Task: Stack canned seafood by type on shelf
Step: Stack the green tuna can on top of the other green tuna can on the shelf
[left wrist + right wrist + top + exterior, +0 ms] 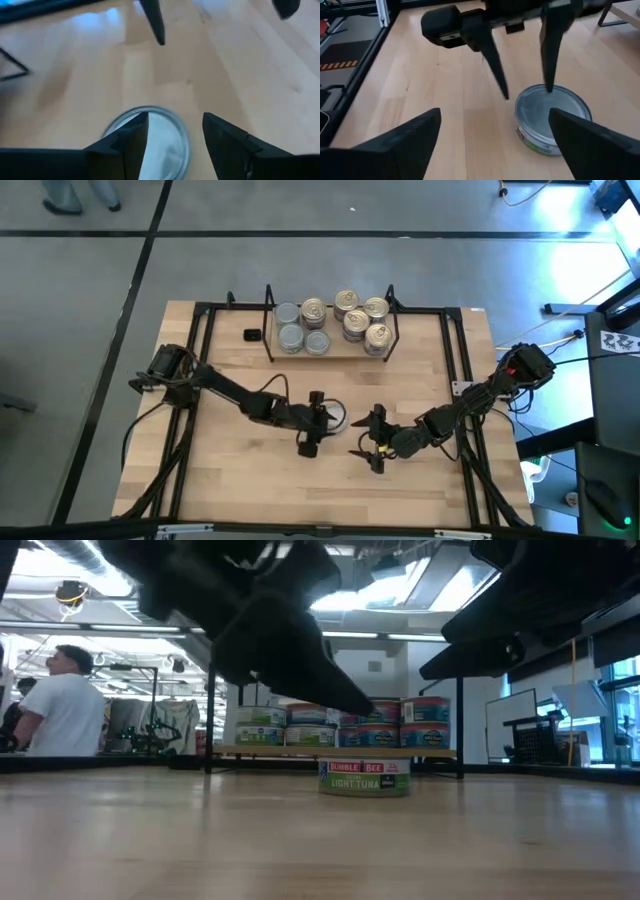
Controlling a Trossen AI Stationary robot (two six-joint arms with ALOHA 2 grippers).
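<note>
One silver-lidded tin (335,413) stands alone on the table's middle; in the low view its label (365,777) reads light tuna. My left gripper (323,419) hovers open just above it, slanting well forward. One finger is beside the tin (552,117) and the other over its lid (152,142). My right gripper (368,442) waits wide open to the tin's right, near side. The shelf (268,330) stands at the far edge. On it are silver-lidded tins (290,337) on the left and gold-lidded tins (355,323) on the right, some stacked.
A small black object (252,335) lies left of the shelf. Black rails (200,340) edge the table on the left, right and far sides. Bare wood lies on the near half of the table. A person (65,700) stands in the room beyond the table.
</note>
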